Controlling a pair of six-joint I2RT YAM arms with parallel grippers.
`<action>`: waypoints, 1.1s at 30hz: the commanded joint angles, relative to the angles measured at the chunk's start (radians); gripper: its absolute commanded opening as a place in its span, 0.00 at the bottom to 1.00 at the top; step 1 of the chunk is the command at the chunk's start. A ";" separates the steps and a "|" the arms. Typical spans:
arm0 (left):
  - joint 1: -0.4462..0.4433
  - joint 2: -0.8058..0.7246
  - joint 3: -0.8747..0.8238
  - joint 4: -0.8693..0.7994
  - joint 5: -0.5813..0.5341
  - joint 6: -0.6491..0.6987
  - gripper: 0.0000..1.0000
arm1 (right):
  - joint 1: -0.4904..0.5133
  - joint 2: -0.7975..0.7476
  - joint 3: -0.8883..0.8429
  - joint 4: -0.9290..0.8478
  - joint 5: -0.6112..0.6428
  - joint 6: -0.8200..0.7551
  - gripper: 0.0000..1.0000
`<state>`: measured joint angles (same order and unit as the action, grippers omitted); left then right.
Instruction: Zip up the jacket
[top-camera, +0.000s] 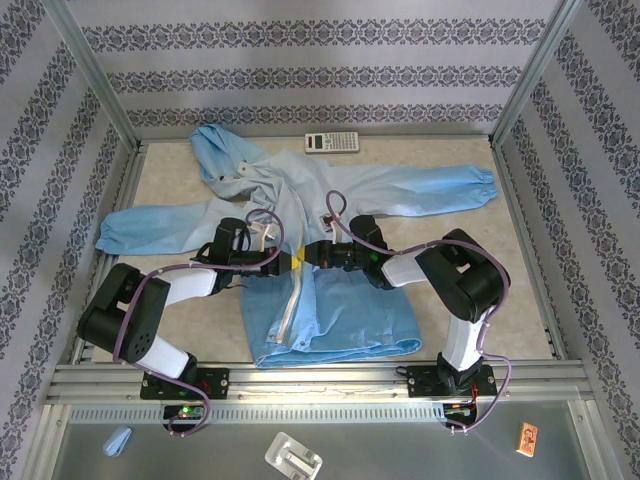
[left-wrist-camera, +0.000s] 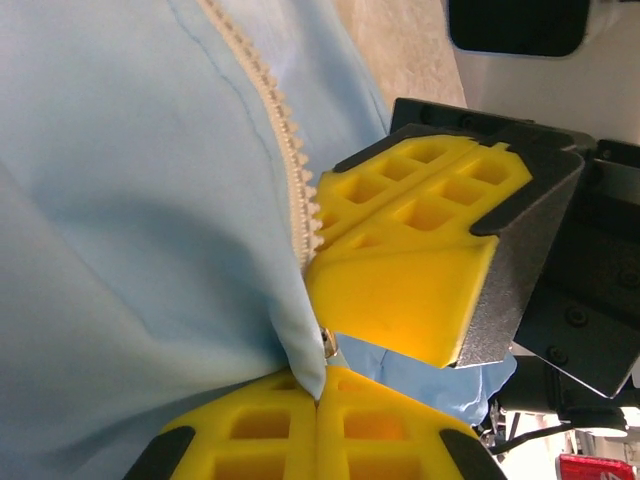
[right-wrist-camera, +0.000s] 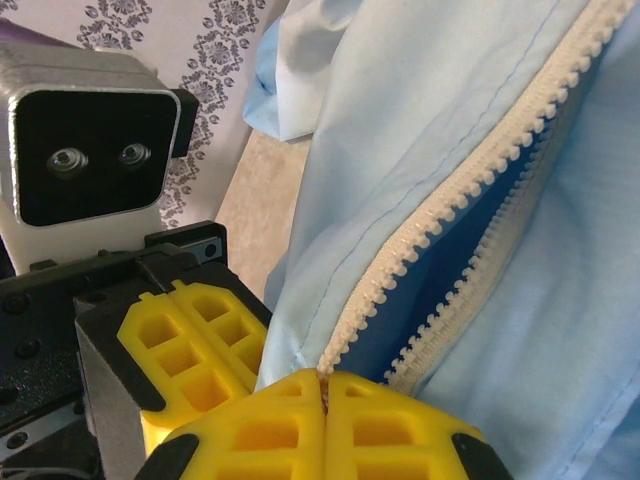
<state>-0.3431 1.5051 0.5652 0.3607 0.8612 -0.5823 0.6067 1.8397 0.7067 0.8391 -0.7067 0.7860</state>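
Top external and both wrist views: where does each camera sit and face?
Top external: above and behind the arm bases, facing down at the table; both arms over the jacket.
Left wrist: on the left arm, facing along the left gripper, pinched on the zipper; right gripper opposite.
Right wrist: on the right arm, facing back at the left gripper past its own shut fingers.
Shared: both wrist views show the zipper.
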 joint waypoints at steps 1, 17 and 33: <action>0.027 -0.104 0.045 -0.101 0.032 0.031 0.19 | 0.020 -0.045 -0.018 -0.030 0.048 -0.091 0.00; -0.210 -0.801 -0.018 -0.958 -0.461 -0.015 0.59 | 0.052 -0.076 0.049 -0.143 0.160 -0.238 0.00; -0.541 -0.814 -0.272 -0.702 -0.586 -0.469 0.63 | 0.056 -0.080 0.083 -0.232 0.182 -0.283 0.00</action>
<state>-0.8375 0.6476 0.3099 -0.5003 0.3096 -0.9577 0.6575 1.7863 0.7647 0.6010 -0.5423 0.5335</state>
